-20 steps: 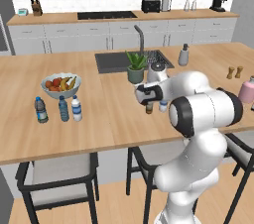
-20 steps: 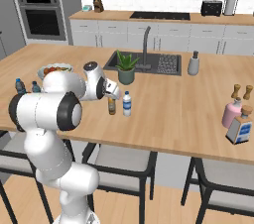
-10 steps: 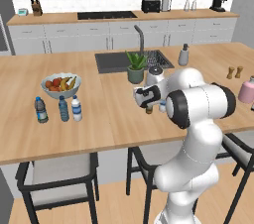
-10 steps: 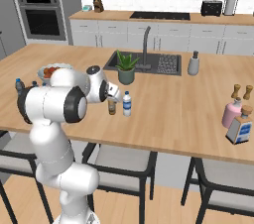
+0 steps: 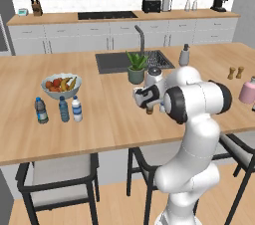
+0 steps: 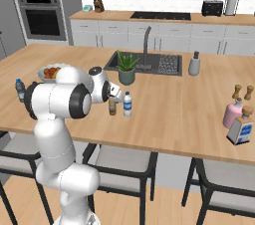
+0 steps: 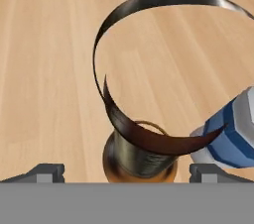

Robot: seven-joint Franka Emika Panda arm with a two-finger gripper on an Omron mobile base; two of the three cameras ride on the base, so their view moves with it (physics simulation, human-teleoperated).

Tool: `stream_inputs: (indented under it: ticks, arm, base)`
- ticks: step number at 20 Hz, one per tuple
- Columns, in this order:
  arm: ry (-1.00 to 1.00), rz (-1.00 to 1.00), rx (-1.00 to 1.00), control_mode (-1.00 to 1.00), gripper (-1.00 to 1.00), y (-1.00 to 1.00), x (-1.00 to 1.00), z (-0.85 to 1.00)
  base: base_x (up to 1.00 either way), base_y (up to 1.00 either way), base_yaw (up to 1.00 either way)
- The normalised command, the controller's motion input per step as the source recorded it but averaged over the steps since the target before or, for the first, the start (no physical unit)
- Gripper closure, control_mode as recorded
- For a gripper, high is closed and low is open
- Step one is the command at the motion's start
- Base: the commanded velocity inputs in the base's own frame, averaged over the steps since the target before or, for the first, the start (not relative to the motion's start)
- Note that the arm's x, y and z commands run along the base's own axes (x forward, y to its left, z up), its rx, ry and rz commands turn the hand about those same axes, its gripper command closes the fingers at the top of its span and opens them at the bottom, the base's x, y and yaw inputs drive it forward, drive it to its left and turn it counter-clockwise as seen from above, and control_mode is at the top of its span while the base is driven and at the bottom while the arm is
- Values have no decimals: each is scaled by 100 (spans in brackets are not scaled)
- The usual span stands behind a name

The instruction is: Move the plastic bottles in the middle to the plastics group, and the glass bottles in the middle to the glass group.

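My pincer (image 7: 127, 171) is spread wide and holds nothing; its two tips (image 7: 45, 172) stand either side of the brown bottle (image 7: 140, 156), which I look almost straight down on. Its mouth ring sits close under the hand, a little right of centre between the tips. A water bottle (image 7: 233, 134) stands just beside it on the right, near my right tip.

To do this well, I judge I should shift slightly so the neck is centred, drop straight along the bottle's axis, and close on the neck or shoulder without brushing the water bottle. Then lift clear before swinging.

Further out, both stand mid-counter (image 6: 189, 104) before the plant (image 6: 126, 67). The pink vessel (image 6: 232, 113) waits far right; the plastics group (image 5: 59, 109) stands far left by the fruit bowl (image 5: 61, 85).
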Motion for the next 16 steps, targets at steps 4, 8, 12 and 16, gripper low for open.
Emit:
stream_inputs:
  ticks: [4,8,12,16]
  arm:
    - [0,0,0,-100,-100,0,2,-7]
    - [0,0,0,-100,-100,0,0,-1]
    - [0,0,0,-100,100,0,0,0]
    - [0,0,0,-100,100,0,0,0]
  base:
    - [0,0,0]
    - [0,0,0]
    - [0,0,0]
    - [0,0,0]
